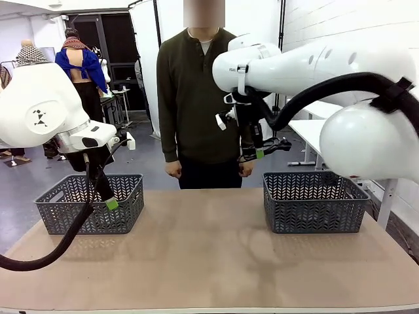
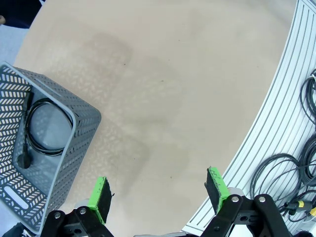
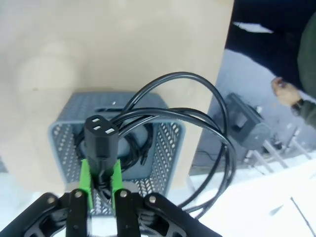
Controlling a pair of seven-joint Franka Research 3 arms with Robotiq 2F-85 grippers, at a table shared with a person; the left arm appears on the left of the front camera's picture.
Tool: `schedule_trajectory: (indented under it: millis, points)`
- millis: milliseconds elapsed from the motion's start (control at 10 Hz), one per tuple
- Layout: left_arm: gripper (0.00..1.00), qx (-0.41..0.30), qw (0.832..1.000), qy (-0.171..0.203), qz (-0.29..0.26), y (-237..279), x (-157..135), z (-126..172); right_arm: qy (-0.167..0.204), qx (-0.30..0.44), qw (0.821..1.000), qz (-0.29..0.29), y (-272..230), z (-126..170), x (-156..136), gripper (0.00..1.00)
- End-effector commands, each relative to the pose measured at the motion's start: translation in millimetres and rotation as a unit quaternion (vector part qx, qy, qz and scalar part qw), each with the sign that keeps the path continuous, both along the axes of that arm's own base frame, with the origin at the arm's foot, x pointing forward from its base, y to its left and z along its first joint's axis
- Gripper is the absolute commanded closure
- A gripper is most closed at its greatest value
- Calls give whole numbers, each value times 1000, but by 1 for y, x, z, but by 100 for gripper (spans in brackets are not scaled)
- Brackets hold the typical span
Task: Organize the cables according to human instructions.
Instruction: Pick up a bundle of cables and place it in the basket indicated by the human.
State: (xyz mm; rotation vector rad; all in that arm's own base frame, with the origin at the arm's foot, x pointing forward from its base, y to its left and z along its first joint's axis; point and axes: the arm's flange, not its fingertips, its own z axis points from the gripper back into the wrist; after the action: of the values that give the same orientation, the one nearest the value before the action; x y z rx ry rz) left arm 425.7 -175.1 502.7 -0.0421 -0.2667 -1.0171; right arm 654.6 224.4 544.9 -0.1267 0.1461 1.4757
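Observation:
My right gripper (image 3: pixel 101 174) is shut on a black cable (image 3: pixel 197 116) just behind its plug (image 3: pixel 100 134). The cable's loops hang out to one side, above the right grey basket (image 3: pixel 165 148). In the front view this gripper (image 1: pixel 253 154) hangs high above the table, up and left of that basket (image 1: pixel 314 210), in front of the person (image 1: pixel 193 98). My left gripper (image 2: pixel 159 192) is open and holds nothing. It hovers by the left grey basket (image 2: pixel 79 143), where another coiled cable (image 2: pixel 47 129) lies. The front view shows the left gripper (image 1: pixel 109 200) at that basket's (image 1: pixel 65 216) right end.
The person stands at the table's far edge with a hand (image 3: pixel 286 91) hanging low. The tan tabletop (image 1: pixel 209 261) between the two baskets is bare. Loose black cables (image 2: pixel 281 173) lie on the white ribbed surface beside the tabletop.

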Motion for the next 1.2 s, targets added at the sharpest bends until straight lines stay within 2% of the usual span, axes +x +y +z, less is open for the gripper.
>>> schedule_trajectory:
  millis: [0,100,500,900,1100]
  points:
    - [0,1,1000,2,0,0,-1,2,-15,13,1000,-13,-25,-11,-41,100]
    - [0,1,1000,2,0,0,-1,2,-37,13,999,-19,-36,-17,-49,100]
    - [0,1,1000,2,0,0,-1,2,-63,37,996,-53,-81,-32,-79,100]
    - [0,1,1000,2,0,0,-1,2,-59,58,994,-73,-116,-50,-91,100]
    - [0,1,1000,2,0,0,-1,2,-52,73,995,-50,-131,-57,-85,100]
